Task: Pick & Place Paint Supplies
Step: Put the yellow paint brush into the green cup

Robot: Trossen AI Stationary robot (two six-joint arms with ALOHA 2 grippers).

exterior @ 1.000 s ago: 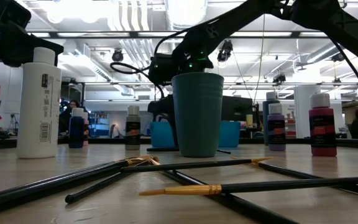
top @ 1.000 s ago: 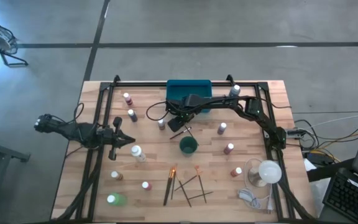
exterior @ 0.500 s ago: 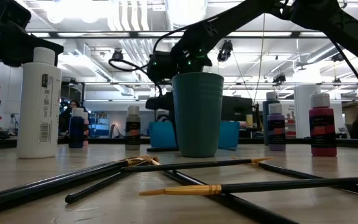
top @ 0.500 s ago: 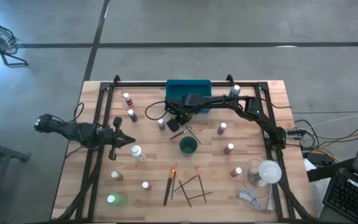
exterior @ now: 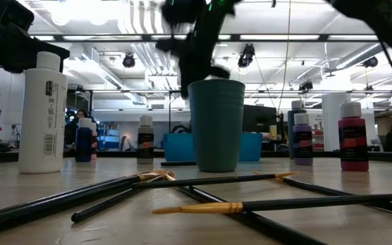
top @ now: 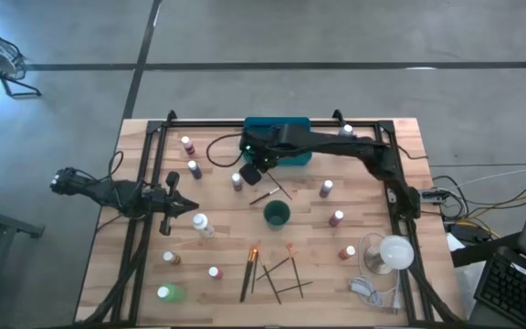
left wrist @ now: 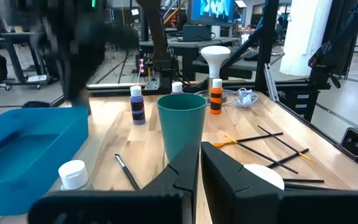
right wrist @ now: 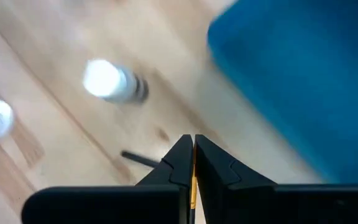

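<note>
While tray (top: 286,129) sits bare, cup (top: 276,214) upright

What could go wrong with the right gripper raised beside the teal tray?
1. The right gripper is shut with only a thin yellowish sliver between its fingers; any brush there could slip before the teal tray.
2. Two paintbrushes lie crossed by the green cup; the pick may have missed.
3. A white-capped bottle stands close by; a low swing could topple it.
The left gripper waits at the table's left.
</note>
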